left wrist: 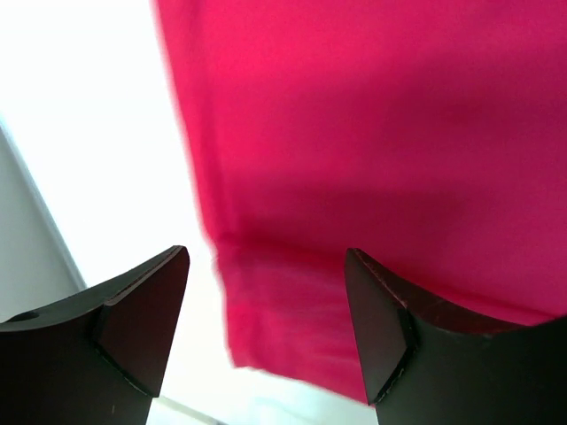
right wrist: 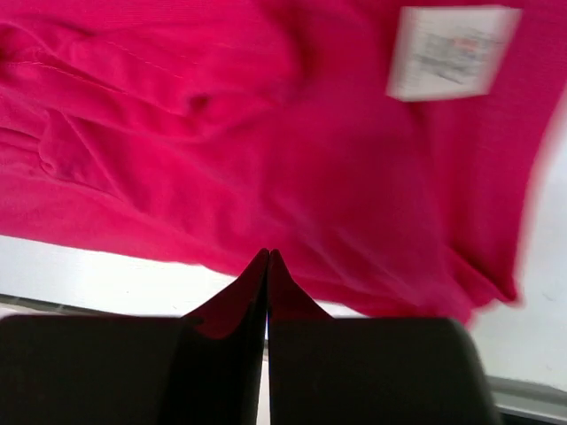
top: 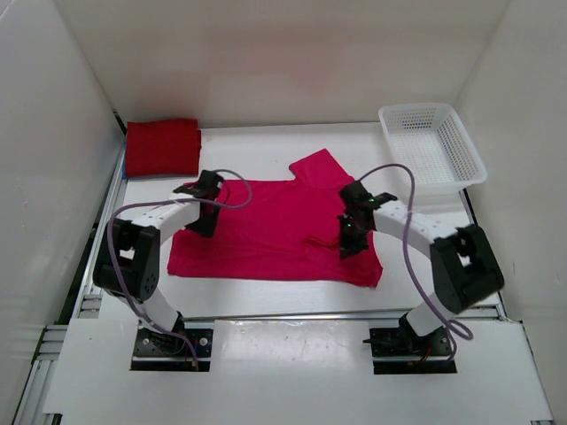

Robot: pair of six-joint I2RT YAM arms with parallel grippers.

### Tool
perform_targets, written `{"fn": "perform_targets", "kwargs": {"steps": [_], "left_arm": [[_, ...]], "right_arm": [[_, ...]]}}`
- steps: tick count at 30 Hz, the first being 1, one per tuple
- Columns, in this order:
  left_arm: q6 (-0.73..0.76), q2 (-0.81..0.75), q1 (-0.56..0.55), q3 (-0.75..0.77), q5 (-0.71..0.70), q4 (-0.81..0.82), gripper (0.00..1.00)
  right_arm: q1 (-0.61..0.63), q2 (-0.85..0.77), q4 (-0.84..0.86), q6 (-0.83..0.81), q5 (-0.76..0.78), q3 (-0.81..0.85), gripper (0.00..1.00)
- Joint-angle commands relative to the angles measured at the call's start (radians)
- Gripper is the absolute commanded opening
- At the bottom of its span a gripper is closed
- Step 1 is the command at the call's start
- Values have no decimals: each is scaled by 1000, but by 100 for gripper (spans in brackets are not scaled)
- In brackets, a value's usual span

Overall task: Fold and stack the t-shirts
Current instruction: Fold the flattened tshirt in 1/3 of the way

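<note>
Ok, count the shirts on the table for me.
2 clearly: a pink shirt spread out between the arms, and a folded red shirt at the far left corner. A thin blue edge under the red one may be a third, mostly hidden.

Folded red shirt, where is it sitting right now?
Top view: the folded red shirt lies in the far left corner of the table, just beyond the spread pink shirt.

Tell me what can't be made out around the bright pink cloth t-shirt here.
- Print on the white rectangular label: right wrist view, blurred.
- What lies under the folded dark red t-shirt: top view, the shirt itself covers it.
- Whether the shut right gripper pinches the bright pink cloth t-shirt: right wrist view, its fingertips hide contact.
</note>
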Motion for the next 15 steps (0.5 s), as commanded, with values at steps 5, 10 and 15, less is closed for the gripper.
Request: {"fn": "perform_targets", "kwargs": {"steps": [5, 10, 15], "left_arm": [[-3, -102, 106, -173, 6, -6, 81], [-3, -102, 115, -205, 26, 4, 81], [-3, -82, 137, -205, 37, 4, 81]], "right_arm": [[40, 206, 65, -29, 22, 196, 1], [30, 298, 56, -29, 31, 252, 1], [11, 374, 45, -18, 66, 314, 1]]}}
